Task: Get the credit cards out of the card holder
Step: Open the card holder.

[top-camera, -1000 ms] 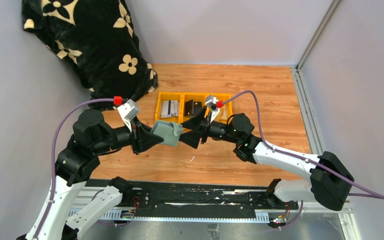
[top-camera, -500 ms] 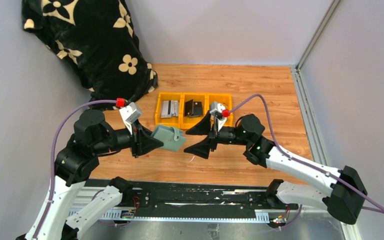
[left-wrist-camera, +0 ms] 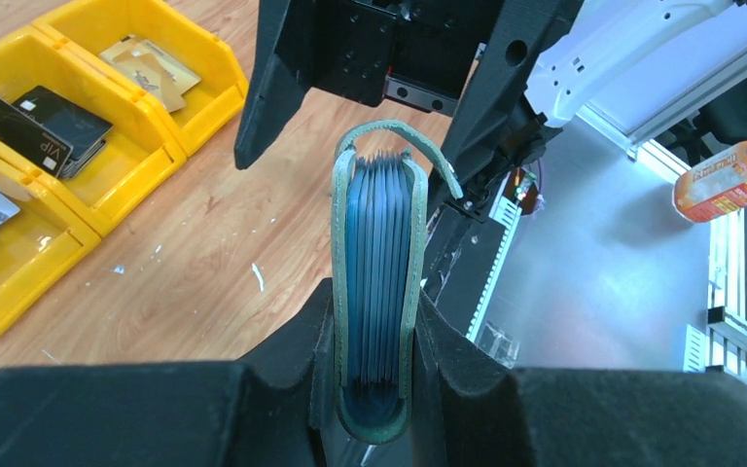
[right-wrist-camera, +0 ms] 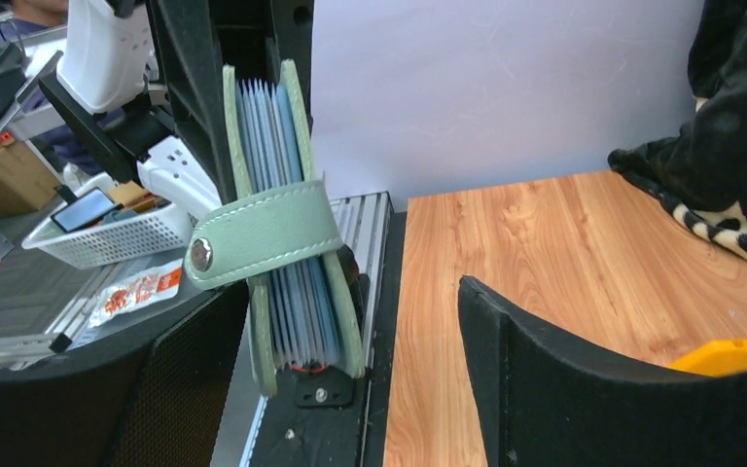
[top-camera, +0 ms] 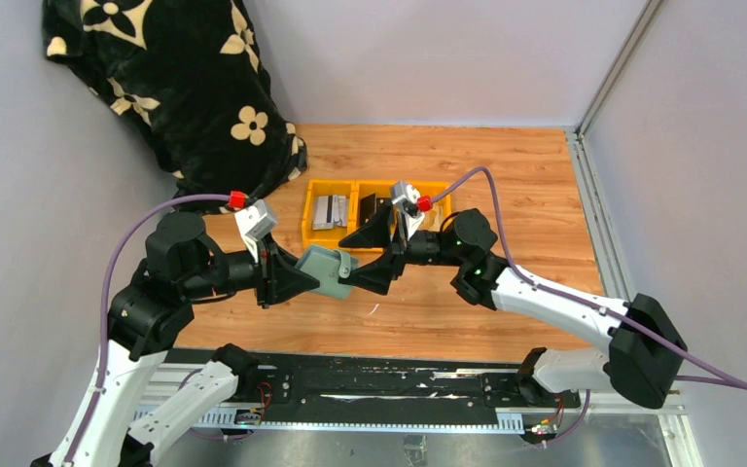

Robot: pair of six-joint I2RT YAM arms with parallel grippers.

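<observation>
The left gripper (top-camera: 307,278) is clamping the card holder (top-camera: 328,271) near its spine. It is holding it up off the table with the free edge pointing at the other arm, probably to present that edge for picking. The right gripper (top-camera: 371,255) is sitting spread wide around that free end, one finger on each side, gripping nothing.

The left wrist view is showing the holder edge-on, stuffed with bluish layers (left-wrist-camera: 374,253); whether these are cards or pockets is unclear. The closing tab (right-wrist-camera: 265,233) is lying across the open edge with its snap (right-wrist-camera: 197,255) facing out. Fastened or loose, cannot tell. Judgement: the tab is blocking the way out and needs lifting first.

The yellow bins (left-wrist-camera: 131,185) are sitting on the wood beyond the grippers. One is holding black cards (left-wrist-camera: 47,122), the next tan cards (left-wrist-camera: 146,63), and the third pale grey cards (top-camera: 329,209).
</observation>
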